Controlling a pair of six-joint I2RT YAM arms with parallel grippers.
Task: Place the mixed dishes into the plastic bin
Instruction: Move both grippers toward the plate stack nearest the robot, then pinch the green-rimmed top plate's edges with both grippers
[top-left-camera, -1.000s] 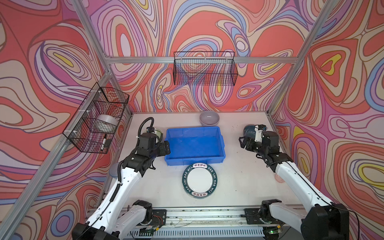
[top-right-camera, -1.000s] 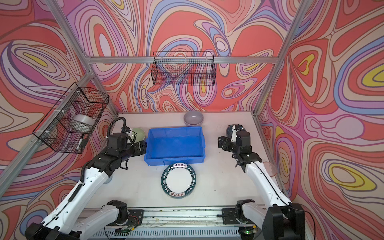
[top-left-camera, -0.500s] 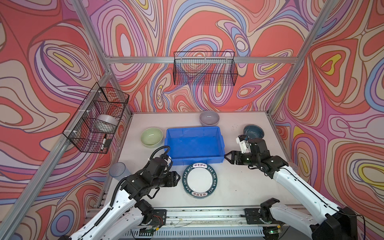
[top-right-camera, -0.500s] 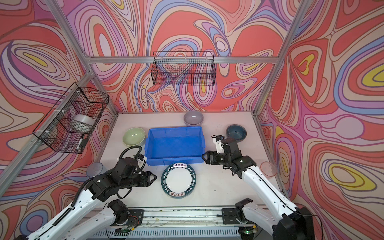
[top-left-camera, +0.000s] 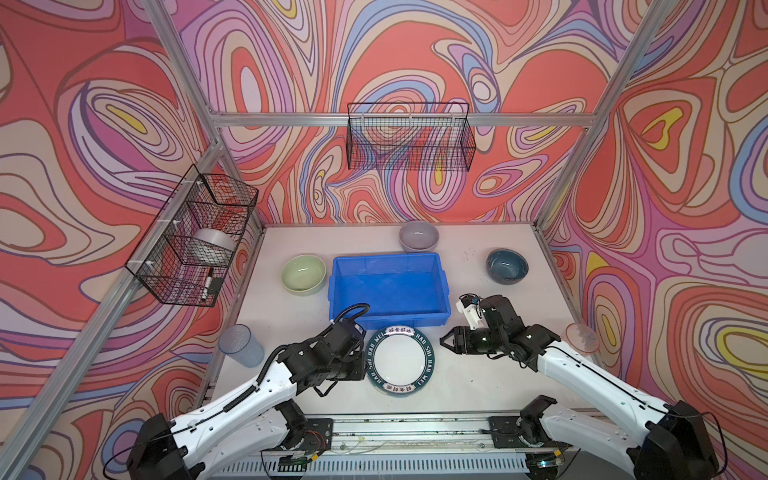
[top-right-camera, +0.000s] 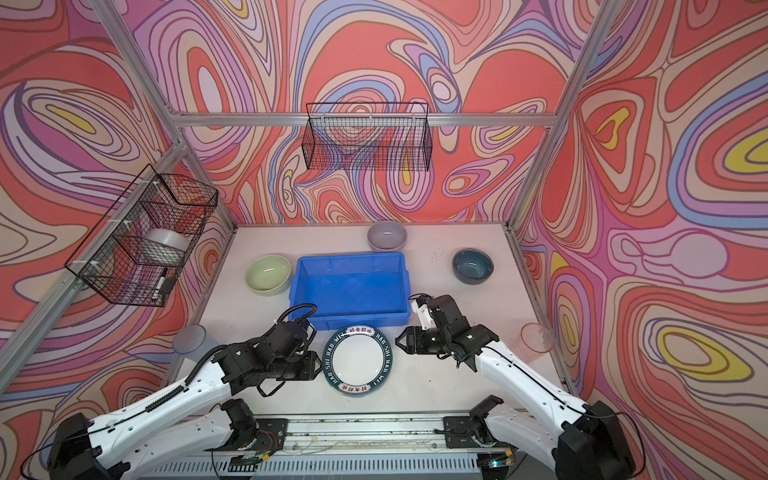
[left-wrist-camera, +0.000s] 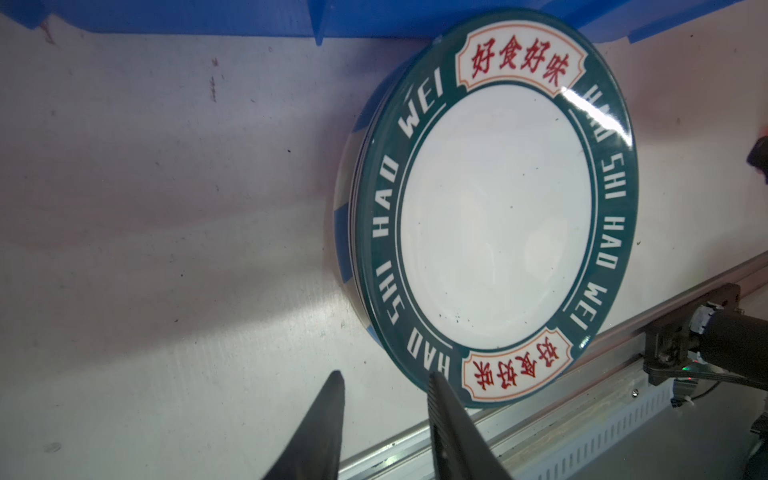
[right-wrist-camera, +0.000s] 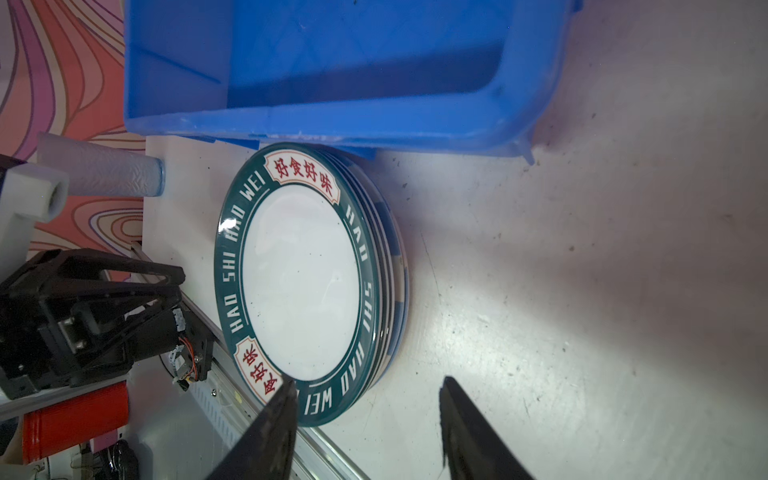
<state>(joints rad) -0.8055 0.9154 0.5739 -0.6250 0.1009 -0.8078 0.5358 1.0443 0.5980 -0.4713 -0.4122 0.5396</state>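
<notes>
Your left gripper (top-left-camera: 363, 368) sits at the green-rimmed plate stack (top-left-camera: 400, 360) rim, nearer — right gripper (top-left-camera: 444, 338) just beside the opposite rim — both parted, empty

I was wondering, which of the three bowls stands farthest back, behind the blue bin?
The lilac bowl, just behind the far rim of the bin; the pale green bowl and teal bowl stand beside it, left and right.
</notes>
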